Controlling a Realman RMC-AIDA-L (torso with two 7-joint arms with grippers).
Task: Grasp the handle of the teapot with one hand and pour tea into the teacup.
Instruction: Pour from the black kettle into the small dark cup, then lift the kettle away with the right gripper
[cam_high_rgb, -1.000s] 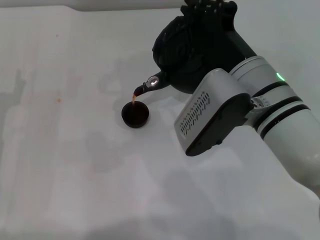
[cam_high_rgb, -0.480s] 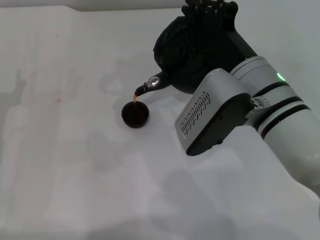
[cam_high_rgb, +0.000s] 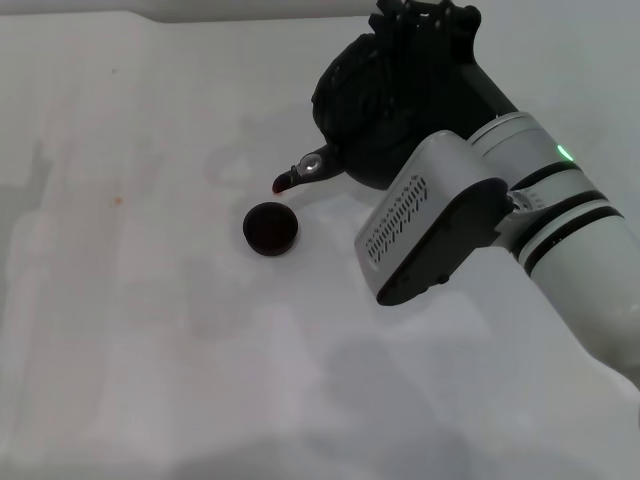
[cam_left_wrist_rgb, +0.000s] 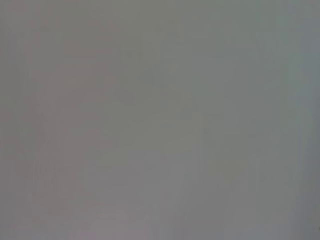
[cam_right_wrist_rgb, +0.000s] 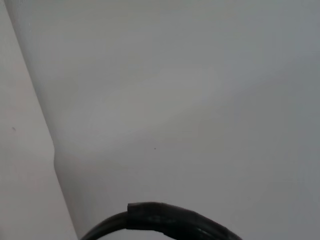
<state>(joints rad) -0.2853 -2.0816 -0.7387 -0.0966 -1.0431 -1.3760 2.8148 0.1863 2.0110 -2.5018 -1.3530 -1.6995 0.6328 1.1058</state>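
Teacup (cam_high_rgb: 270, 229) first, since it sits nearest on the white table (cam_high_rgb: 150, 330): a tiny black bowl, standing free, just below and in front of the spout tip. No stream runs into it now; only a reddish bead of tea (cam_high_rgb: 276, 188) clings at the spout's lip, so I judge the pour is over or pausing. Whether the cup is full I cannot tell, its inside being too dark. A small orange spot (cam_high_rgb: 117, 200) marks the table well off to the left.

Behind the cup, the teapot (cam_high_rgb: 375, 110) hangs clear of the table, tipped with its spout low, carried by the right arm. The right hand (cam_high_rgb: 425, 22) is up at the top of the pot, apparently clamped on the handle (cam_right_wrist_rgb: 165, 220), though its fingers are hidden from me. What seems left is to level the pot and set it down.

Only the right wrist view shows the handle, a black wrapped arc close by. The left wrist view gives nothing but blank grey, and the left hand appears nowhere.
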